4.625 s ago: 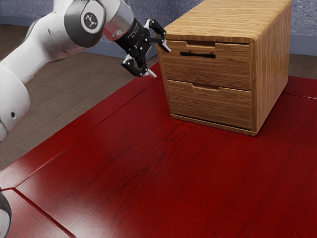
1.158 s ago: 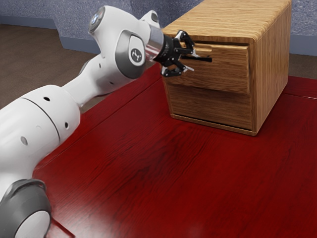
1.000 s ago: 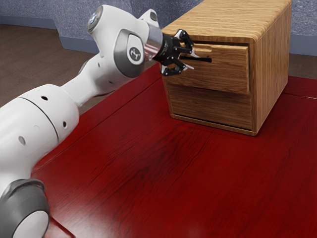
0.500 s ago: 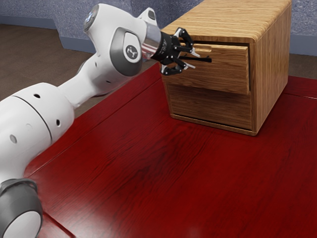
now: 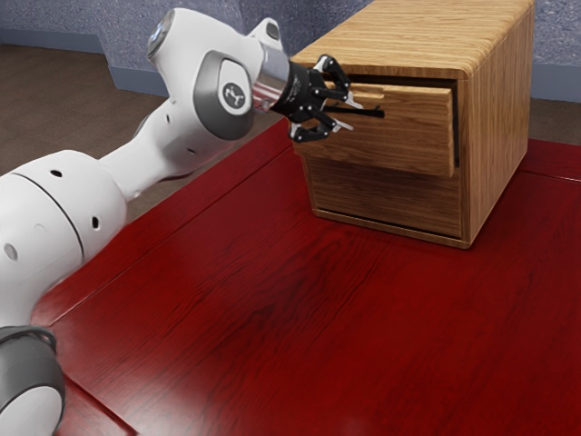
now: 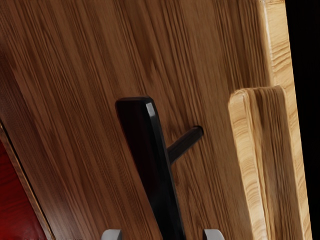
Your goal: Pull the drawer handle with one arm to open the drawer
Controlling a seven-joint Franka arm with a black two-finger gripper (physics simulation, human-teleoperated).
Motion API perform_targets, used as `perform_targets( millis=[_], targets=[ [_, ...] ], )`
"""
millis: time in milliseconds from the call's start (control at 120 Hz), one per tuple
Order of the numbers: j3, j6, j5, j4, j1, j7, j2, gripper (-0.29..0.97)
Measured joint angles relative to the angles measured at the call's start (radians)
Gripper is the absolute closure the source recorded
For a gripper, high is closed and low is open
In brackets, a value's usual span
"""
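Black tool (image 5: 342, 107) around handle (image 5: 369, 113); upper drawer (image 5: 399, 138) partly out of wooden cabinet (image 5: 495, 118).

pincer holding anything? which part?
Black handle of the top drawer, at its end toward the exterior view's left, sits within the pincer; clamping cannot be told.

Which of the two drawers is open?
The top drawer: its front stands out from the cabinet, with a dark gap at its side, and the hand is at its handle. The bottom drawer sits flush.
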Motion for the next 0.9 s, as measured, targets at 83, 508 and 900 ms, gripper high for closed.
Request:
perform_targets(
  millis=[83, 508, 900],
  targets=[
    [0.000, -0.003, 0.001, -0.011, 0.000, 0.000, -0.007, 0.56],
    [-0.007, -0.006, -0.001, -0.066, 0.001, 0.003, -0.050, 0.56],
    [-0.025, -0.007, 0.006, -0.129, 0.000, 0.005, -0.096, 0.56]
  ],
)
